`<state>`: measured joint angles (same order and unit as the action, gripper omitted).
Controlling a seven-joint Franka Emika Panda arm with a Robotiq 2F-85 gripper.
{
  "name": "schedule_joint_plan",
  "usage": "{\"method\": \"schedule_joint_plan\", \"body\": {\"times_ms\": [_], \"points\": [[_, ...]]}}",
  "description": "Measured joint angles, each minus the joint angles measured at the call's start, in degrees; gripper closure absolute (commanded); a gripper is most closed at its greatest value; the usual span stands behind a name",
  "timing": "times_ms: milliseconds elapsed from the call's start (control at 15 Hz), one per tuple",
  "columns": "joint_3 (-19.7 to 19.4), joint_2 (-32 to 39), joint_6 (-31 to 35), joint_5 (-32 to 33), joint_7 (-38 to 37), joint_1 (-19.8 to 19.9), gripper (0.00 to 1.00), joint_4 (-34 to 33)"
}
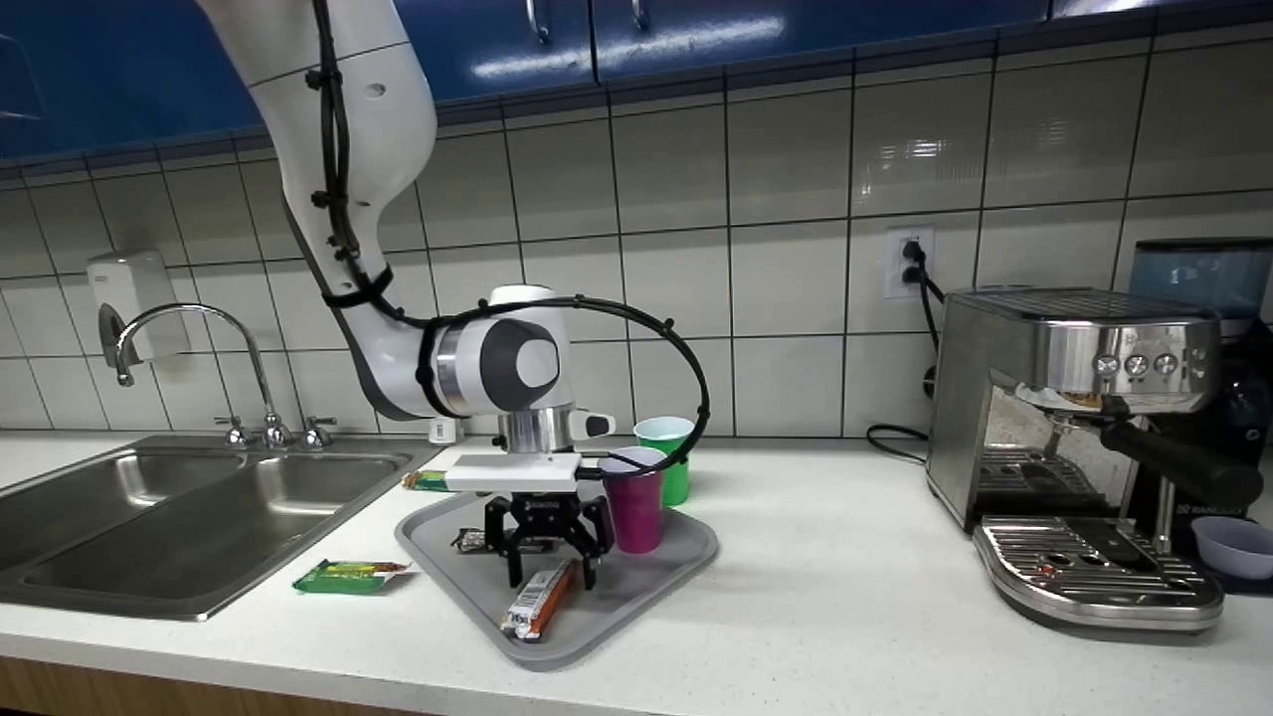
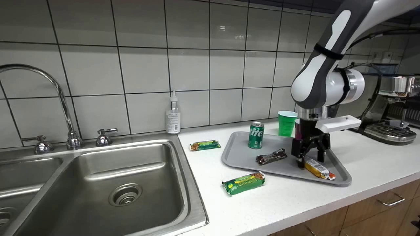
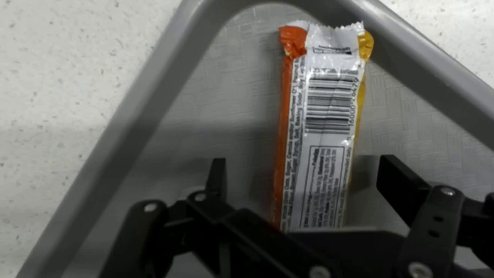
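Observation:
My gripper points down over the grey tray, its fingers wide apart. Between them, touching neither in the wrist view, lies an orange-and-yellow bar with its white barcode side up; its near end is hidden by the gripper's body. A dark-wrapped bar rests on the same tray, as does a green soda can, standing upright. Close behind the gripper is a magenta cup, with a green cup beyond it. Two green-wrapped bars, a nearer bar and a farther bar, lie on the counter beside the tray.
A double steel sink with a tall curved faucet is at one side. A pump bottle stands by the tiled wall. Toward the opposite end sits a steel espresso machine. Blue cabinets hang above.

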<state>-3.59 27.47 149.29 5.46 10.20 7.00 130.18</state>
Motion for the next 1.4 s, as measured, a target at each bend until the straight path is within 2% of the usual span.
{"method": "schedule_joint_plan", "body": {"times_ms": [333, 533, 1400], "points": [[0.0, -0.16, 0.17, 0.01, 0.21, 0.16, 0.66, 0.19], [0.29, -0.45, 0.17, 0.01, 0.21, -0.02, 0.83, 0.28], [-0.79, -2.56, 0.14, 0.0, 0.26, 1.17, 0.83, 1.16]]}}
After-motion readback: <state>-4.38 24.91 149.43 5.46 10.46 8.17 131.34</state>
